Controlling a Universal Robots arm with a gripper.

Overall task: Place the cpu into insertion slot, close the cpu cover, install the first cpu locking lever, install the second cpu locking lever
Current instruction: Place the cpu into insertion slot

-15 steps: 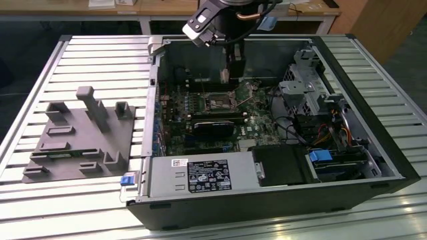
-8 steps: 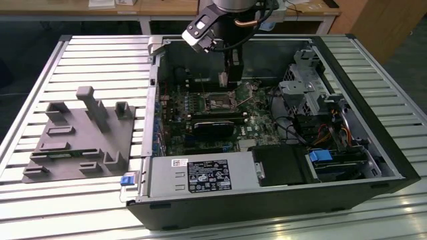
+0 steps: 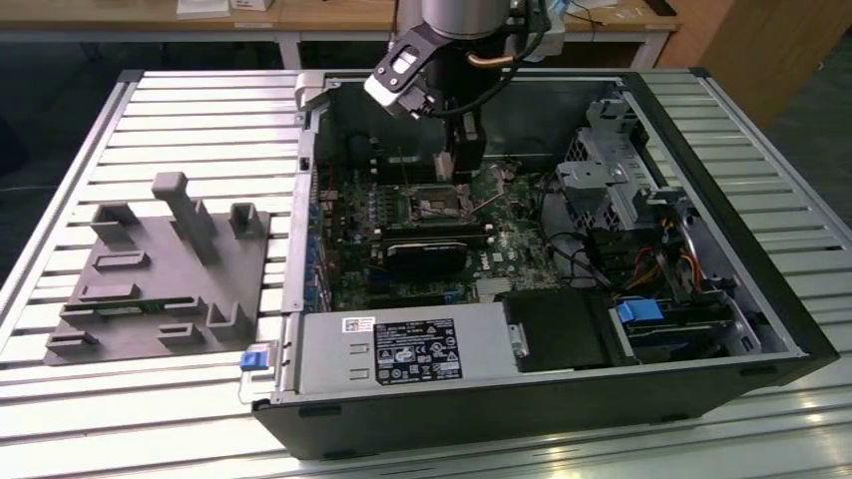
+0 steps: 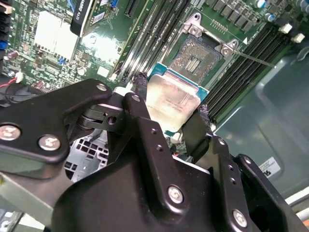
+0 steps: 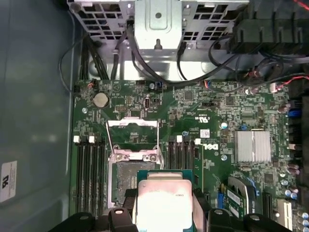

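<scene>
The arm is hanging over the open computer case, which is lying on the slatted metal table. In the second wrist view the gripper is clamping the cpu by two opposite edges. The black fingers are pressing in on either side, and the dull metal top is facing the camera.

The chip is not seated. It is hovering just beside the insertion slot and, in the first wrist view, is overlapping one corner of it. The slot itself is lying bare, its dark contact field showing inside the silver rim.

The cpu cover is standing flipped open at the far edge of the socket, and the green board is showing through its big window. Rows of dark memory slots are flanking the socket on both sides, and a small finned silver heatsink is sitting well apart from it on the board.

In the exterior view the long black block is lying just in front of the socket. The power supply is sitting at the near edge of the case. On the exterior view's left, a grey fixture with upright blocks is resting on the table beside the case.
</scene>
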